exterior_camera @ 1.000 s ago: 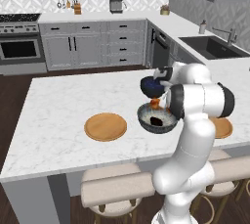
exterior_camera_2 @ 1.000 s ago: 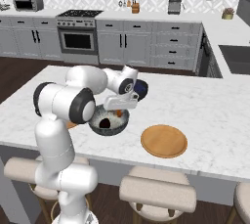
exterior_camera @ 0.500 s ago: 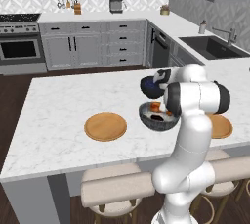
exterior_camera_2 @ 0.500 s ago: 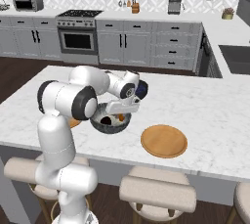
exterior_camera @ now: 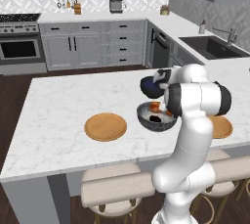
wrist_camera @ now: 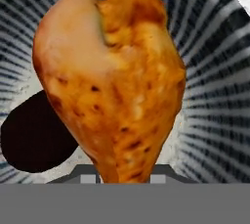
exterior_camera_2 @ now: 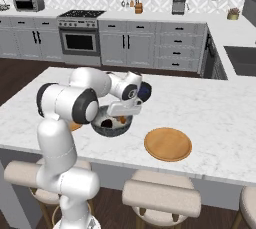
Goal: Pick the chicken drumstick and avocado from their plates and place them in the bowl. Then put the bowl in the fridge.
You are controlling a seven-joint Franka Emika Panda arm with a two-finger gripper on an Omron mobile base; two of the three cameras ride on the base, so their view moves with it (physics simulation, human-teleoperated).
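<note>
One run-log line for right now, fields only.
phase: placing drumstick | gripper: shut on drumstick, over bowl | avocado: in bowl | plates: bare | fridge: pending

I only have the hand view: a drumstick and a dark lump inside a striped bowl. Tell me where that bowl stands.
Observer: The bowl sits on the marble island, between two plates.
Operator: Report what's left on the plates.
Observer: Nothing. The left plate and the right plate are both bare.
Operator: Name anything crowding the bowl.
Observer: A small navy bowl stands just behind it, on the far side.
</note>
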